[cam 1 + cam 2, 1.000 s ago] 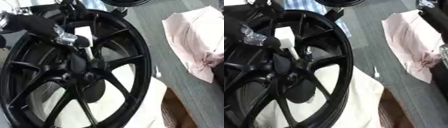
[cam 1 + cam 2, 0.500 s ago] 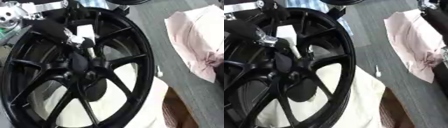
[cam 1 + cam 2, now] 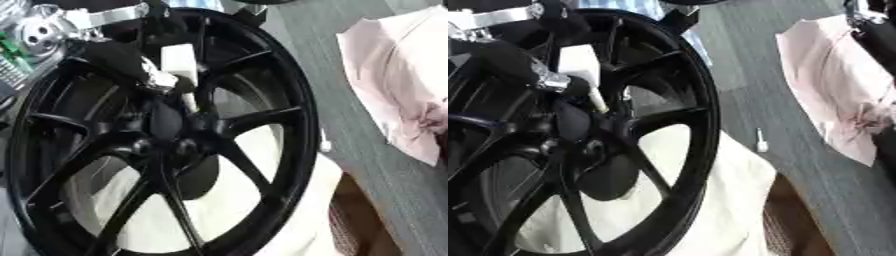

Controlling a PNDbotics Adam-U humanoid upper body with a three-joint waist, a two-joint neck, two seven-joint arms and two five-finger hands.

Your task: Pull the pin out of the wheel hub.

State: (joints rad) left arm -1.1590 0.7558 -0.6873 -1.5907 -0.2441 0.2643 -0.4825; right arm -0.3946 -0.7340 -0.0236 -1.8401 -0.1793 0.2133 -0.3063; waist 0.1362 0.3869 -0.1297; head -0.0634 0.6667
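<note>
A black multi-spoke wheel [image 3: 262,117] leans tilted over a white cloth. A white pin [image 3: 180,65] with a thick blocky head and a thin shaft stands in the hub [image 3: 166,125], its tip near a bolt hole. My left hand [image 3: 131,62], black with a silver joint, reaches in from the upper left with its fingers curled round the pin's head. A dark part of my right arm [image 3: 878,35] shows at the upper right edge of the right eye view, and its fingers are hidden.
A white cloth [image 3: 728,200] lies under the wheel. A pink cloth [image 3: 394,85] is crumpled on the grey table at the right. A small white pin [image 3: 759,142] lies loose beside the rim. A brown box [image 3: 354,225] sits at the lower right.
The whole picture has shifted, so the camera has moved. My left hand stays closed on the white pin, which still points into the hub.
</note>
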